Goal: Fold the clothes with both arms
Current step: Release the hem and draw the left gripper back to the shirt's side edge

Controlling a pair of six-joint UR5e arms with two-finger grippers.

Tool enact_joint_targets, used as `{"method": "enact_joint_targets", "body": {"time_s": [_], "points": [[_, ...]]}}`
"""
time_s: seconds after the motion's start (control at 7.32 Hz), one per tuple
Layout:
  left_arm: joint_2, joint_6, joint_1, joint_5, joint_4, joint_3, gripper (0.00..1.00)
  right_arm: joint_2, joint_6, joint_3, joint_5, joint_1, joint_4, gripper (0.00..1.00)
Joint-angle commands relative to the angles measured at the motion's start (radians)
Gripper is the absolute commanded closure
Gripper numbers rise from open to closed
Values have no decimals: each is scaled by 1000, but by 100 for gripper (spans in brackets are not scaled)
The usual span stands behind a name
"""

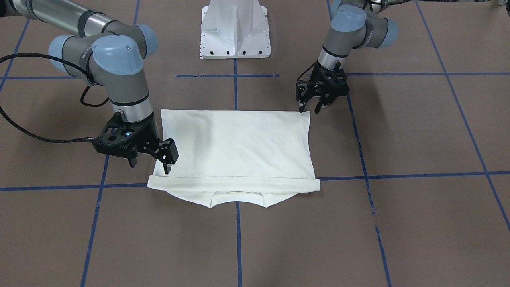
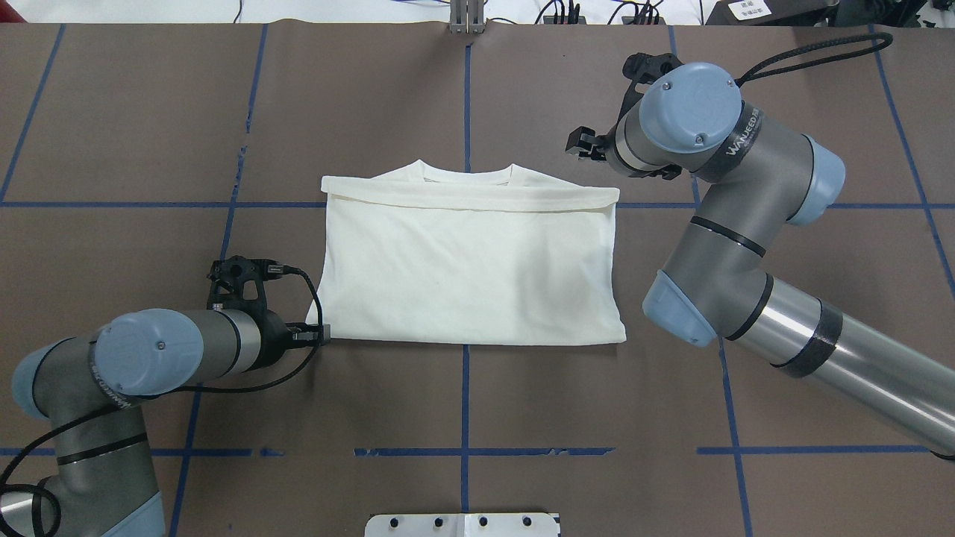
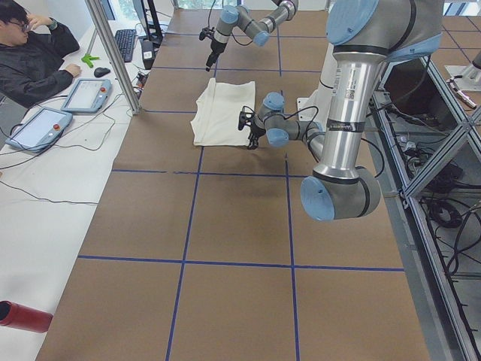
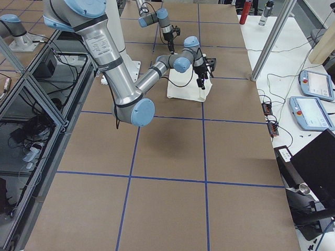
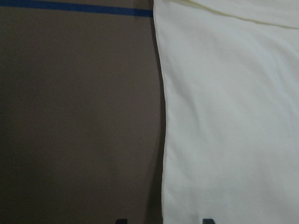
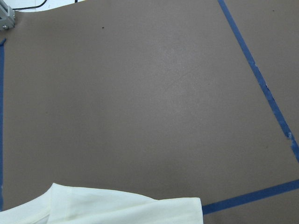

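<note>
Brown paper-covered table [image 1: 418,131] with a blue tape grid bears the cream-white folded shirt [image 1: 239,143] at centre, collar away from robot; black right gripper [image 1: 150,167] and left gripper [image 1: 309,111], fingers apart, sit at diagonally opposite corners; advise: lower, catch all layers, close together, lift evenly.

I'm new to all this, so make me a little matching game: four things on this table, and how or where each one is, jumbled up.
1. shirt
2. left end effector
3. right end effector
4. pedestal base

A. open, by the shirt's collar end
B. white metal, between the arms
C. cream, lying folded
D. open, at the shirt's corner nearer the base

Pairs: 1-C, 2-D, 3-A, 4-B.
</note>
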Motion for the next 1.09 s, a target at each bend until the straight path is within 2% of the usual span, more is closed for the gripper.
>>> {"method": "enact_joint_targets", "body": {"time_s": [0.0,0.82,0.96], "points": [[-5,-9,12,0,-1,12,41,-1,0,0,0,0,0,0],[-24,-1,9,0,0,21,43,-1,0,0,0,0,0,0],[-24,-7,9,0,0,23,56,-1,0,0,0,0,0,0]]}}
